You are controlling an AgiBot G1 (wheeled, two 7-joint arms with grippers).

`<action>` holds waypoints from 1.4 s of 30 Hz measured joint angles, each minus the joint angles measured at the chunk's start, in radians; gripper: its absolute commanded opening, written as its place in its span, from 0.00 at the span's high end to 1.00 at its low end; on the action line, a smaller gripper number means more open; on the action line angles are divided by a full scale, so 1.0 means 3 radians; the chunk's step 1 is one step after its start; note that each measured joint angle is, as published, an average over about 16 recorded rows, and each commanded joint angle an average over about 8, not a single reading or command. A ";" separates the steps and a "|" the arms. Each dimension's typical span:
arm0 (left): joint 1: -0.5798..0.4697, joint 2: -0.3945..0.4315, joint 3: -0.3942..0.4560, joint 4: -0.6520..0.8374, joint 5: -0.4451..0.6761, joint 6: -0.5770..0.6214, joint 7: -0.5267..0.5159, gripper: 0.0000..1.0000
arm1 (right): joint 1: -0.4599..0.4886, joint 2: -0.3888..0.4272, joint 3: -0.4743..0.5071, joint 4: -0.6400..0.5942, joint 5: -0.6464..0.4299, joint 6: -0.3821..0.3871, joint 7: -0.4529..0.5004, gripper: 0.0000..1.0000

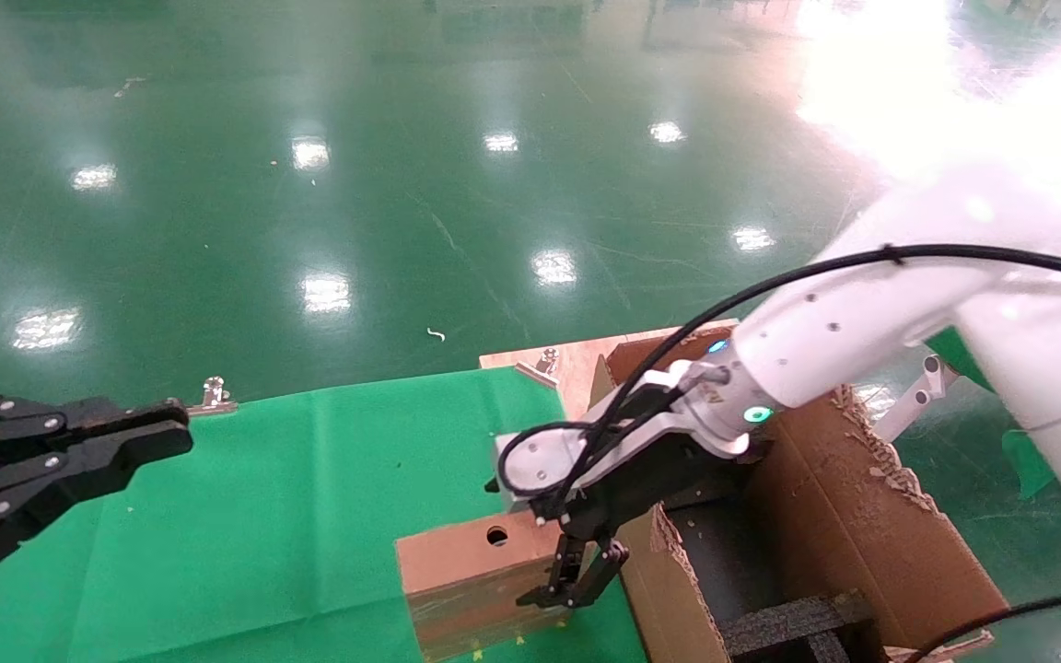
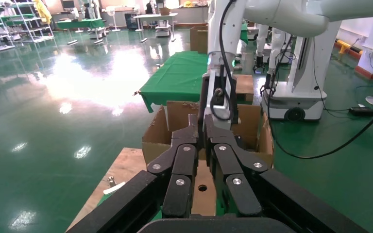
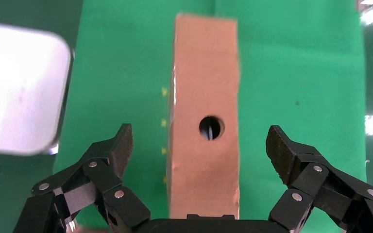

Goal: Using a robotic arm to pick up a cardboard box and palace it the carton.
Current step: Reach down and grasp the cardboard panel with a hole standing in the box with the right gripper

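The small cardboard box [image 1: 471,575] stands on edge on the green cloth, its narrow side with the round hole facing up and its taped face towards me. The white robotic arm [image 1: 825,331] reaches down from the right. Its right gripper [image 1: 567,599] is open and hangs over the box's right end. In the right wrist view the box [image 3: 204,87] lies between the open gripper [image 3: 200,141], with a gap at each pad. The carton [image 1: 848,516] stands just right of the box. My left gripper [image 1: 139,440] is shut and empty at the far left.
The green-clothed table [image 1: 291,516] carries the box. A wooden board [image 1: 577,364] lies behind the carton. Black foam inserts [image 1: 793,615] sit inside the carton. A metal clamp [image 1: 213,394] holds the cloth's far edge. Shiny green floor lies beyond.
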 measured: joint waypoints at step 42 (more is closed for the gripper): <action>0.0001 -0.0001 0.0000 0.0001 0.0000 -0.0001 0.0000 0.00 | 0.0268 -0.0245 -0.0498 -0.0137 -0.0256 -0.0005 -0.0141 1.00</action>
